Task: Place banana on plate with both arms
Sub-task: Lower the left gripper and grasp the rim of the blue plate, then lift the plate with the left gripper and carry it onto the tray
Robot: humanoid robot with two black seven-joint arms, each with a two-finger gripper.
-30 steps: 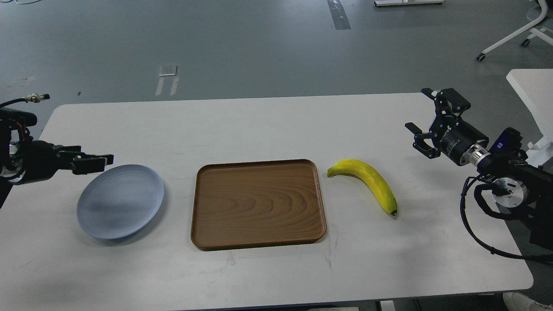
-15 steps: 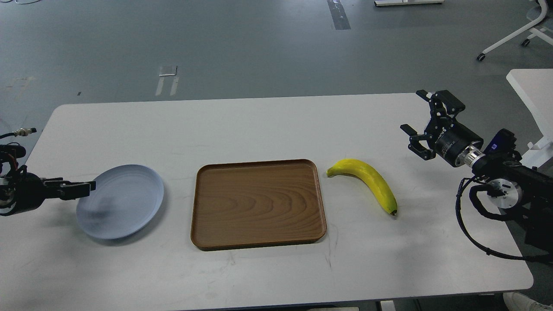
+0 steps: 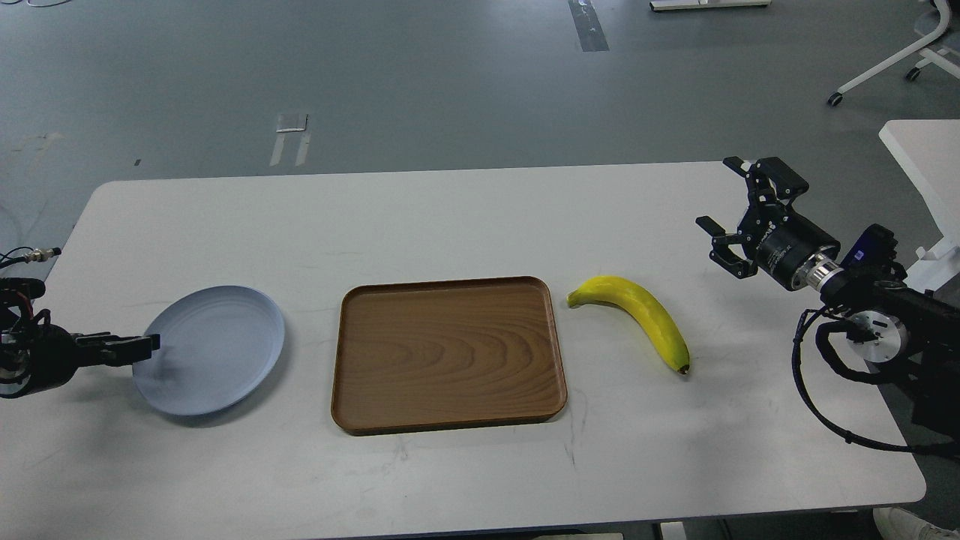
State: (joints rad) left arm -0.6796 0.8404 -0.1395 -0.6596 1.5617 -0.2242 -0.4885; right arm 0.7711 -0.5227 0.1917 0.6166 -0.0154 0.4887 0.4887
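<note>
White table (image 3: 465, 217): right pincer (image 3: 726, 208) spread wide, empty; left pincer (image 3: 146, 346) at plate (image 3: 214, 352) rim, grip unclear.

The left arm (image 3: 30, 352) is cut off by the view's left edge. Its left gripper (image 3: 146, 346) shows side-on and dark at the plate's (image 3: 217, 352) rim, its fingers not told apart. The right arm (image 3: 885, 315) runs off the right edge. A white table (image 3: 922, 161) is also cropped there.

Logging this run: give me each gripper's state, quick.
Left gripper: cannot tell, seen edge-on at the pale blue-grey round plate.
Right gripper: open, empty.
</note>
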